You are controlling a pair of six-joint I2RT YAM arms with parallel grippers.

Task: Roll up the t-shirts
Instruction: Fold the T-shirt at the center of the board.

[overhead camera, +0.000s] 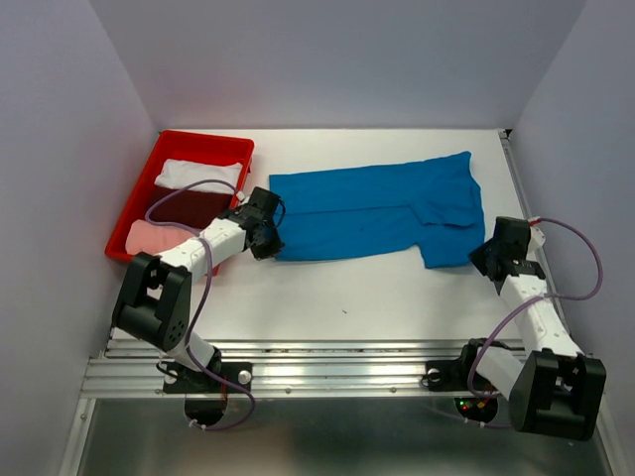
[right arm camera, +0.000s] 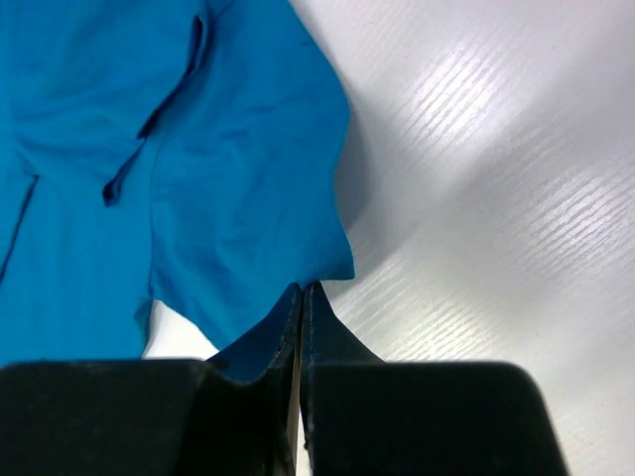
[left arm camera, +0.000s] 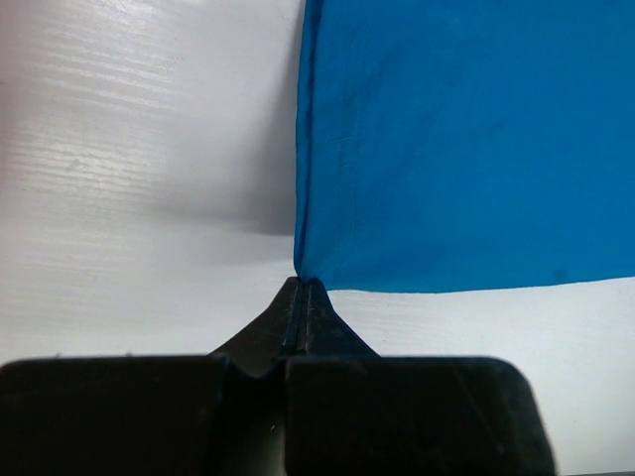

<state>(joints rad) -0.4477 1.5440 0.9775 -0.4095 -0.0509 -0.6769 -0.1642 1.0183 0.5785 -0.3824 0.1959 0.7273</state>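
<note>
A bright blue t-shirt (overhead camera: 377, 208) lies folded lengthwise across the white table, its sleeves at the right end. My left gripper (overhead camera: 268, 240) is at its near-left corner. In the left wrist view the gripper (left arm camera: 303, 285) is shut, with the blue cloth (left arm camera: 466, 139) drawn to a point between the tips. My right gripper (overhead camera: 486, 260) is at the near-right corner. In the right wrist view it (right arm camera: 302, 288) is shut on the hem of the blue t-shirt (right arm camera: 228, 178). White (overhead camera: 198, 174), dark maroon (overhead camera: 193, 206) and pale pink (overhead camera: 149, 238) t-shirts lie in the tray.
A red plastic tray (overhead camera: 203, 137) stands at the left, just behind my left arm. White walls close in the table on three sides. Bare white tabletop (overhead camera: 377, 297) stretches between the shirt and the arm bases.
</note>
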